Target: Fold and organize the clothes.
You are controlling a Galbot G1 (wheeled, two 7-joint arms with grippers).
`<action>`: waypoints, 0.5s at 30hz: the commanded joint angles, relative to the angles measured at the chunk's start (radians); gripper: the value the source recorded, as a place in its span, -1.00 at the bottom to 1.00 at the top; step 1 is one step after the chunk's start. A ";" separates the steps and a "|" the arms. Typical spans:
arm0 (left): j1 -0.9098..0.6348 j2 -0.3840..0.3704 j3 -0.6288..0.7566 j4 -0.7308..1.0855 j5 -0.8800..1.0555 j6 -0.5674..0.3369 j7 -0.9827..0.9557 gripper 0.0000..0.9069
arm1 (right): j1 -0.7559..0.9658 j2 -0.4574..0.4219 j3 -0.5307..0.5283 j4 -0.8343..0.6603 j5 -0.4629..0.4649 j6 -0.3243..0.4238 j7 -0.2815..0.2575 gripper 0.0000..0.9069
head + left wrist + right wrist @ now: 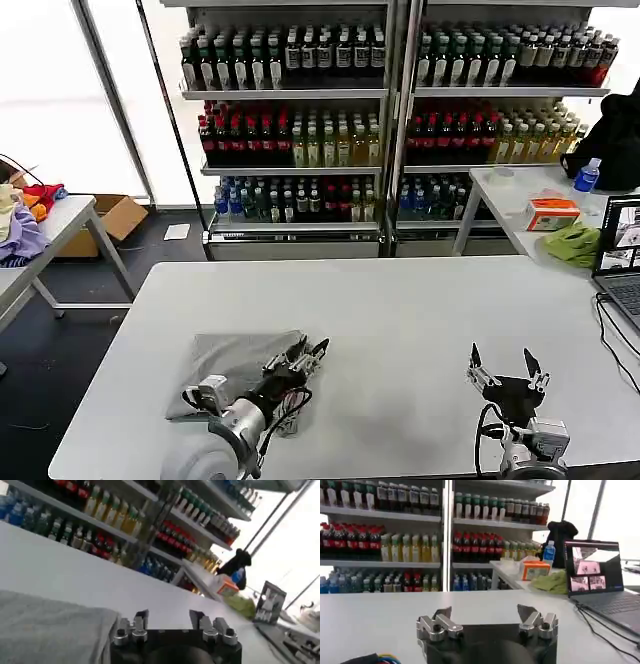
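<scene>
I saw the folded grey T-shirt (235, 365) lying on the white surface (400, 320) near my left side. My left pincer (309, 353) was spread wide at its edge, holding nothing. My right pincer (506, 367) waited wide too, well apart

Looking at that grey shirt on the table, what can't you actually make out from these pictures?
- Folded grey T-shirt, head view: the left arm and left end effector cover its near right part.
- Its chest print and neck label: turned out of sight.
- Left wrist view: the picture's edges cut the shirt off.
- Right end effector, open, holds nothing.
</scene>
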 commanded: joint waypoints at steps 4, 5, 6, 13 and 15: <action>0.064 0.185 -0.325 -0.018 0.065 -0.005 -0.123 1.00 | 0.051 -0.037 -0.023 -0.011 0.020 -0.008 -0.004 1.00; 0.070 0.190 -0.333 -0.007 0.086 -0.007 -0.105 1.00 | 0.054 -0.038 -0.026 -0.012 0.023 -0.008 -0.004 1.00; 0.082 0.194 -0.350 0.013 0.111 -0.013 -0.060 1.00 | 0.059 -0.040 -0.030 -0.019 0.025 -0.008 -0.004 1.00; 0.114 0.161 -0.348 0.091 0.175 -0.041 -0.025 1.00 | 0.081 -0.039 -0.052 -0.037 0.026 -0.009 -0.006 1.00; 0.112 0.154 -0.342 0.103 0.201 -0.048 -0.019 1.00 | 0.085 -0.041 -0.053 -0.040 0.027 -0.009 -0.006 1.00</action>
